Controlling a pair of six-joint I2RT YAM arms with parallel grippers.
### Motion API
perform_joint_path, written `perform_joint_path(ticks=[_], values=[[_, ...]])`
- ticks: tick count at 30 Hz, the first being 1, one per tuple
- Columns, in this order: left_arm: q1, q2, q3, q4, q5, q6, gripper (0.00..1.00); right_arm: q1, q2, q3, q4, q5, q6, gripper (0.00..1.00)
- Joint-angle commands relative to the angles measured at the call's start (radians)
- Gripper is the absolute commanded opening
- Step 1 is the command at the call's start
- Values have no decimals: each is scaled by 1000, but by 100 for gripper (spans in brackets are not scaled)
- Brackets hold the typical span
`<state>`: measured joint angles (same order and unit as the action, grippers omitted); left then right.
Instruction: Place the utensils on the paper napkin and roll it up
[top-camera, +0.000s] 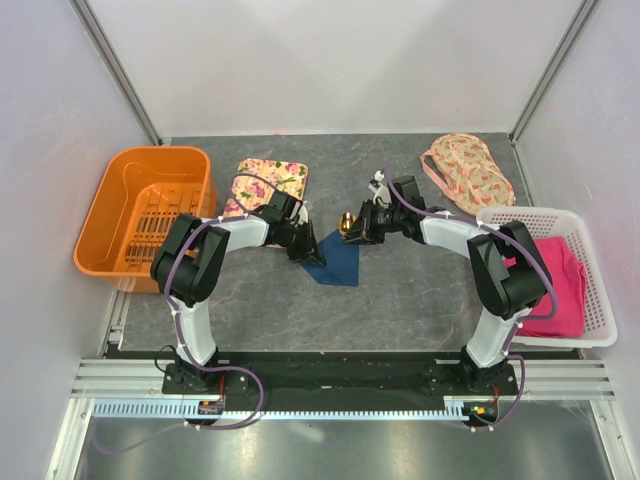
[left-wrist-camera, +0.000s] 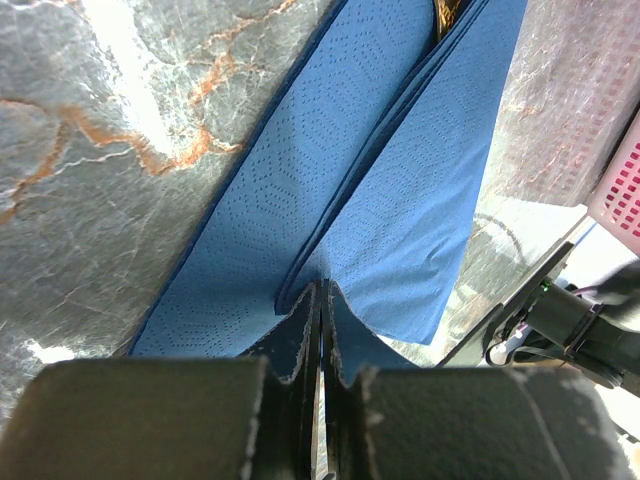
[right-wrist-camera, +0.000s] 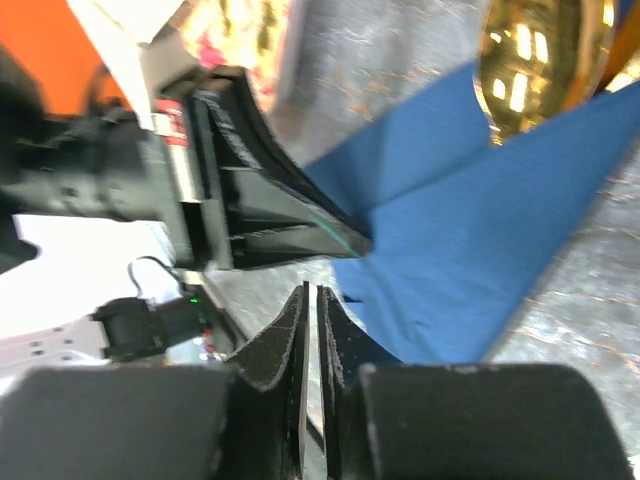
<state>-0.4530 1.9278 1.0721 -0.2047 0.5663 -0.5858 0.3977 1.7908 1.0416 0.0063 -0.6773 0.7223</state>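
the left gripper (left-wrist-camera: 322, 295) was clamped on a fold of the paper napkin (left-wrist-camera: 300, 180), which lay mid-table (top-camera: 420, 285) between the arms. a gold spoon (right-wrist-camera: 540, 65) sat at its far edge. the right gripper (right-wrist-camera: 312, 300) had its jaws almost together beside the napkin; it was holding nothing.

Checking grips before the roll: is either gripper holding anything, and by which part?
Left gripper pinches the napkin at its folded edge. Right gripper: holding nothing.
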Motion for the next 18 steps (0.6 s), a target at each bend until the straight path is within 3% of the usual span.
perform_joint_path(ticks=[1, 14, 18], values=[[2, 3, -17, -6, -40, 27, 5, 9, 28, -3, -54, 56, -90, 11], [2, 0, -23, 7, -20, 26, 5, 44, 150, 6, 13, 91, -89, 7], [4, -39, -50, 43, 13, 7, 11, 47, 189, 0, 20, 99, -92, 7]])
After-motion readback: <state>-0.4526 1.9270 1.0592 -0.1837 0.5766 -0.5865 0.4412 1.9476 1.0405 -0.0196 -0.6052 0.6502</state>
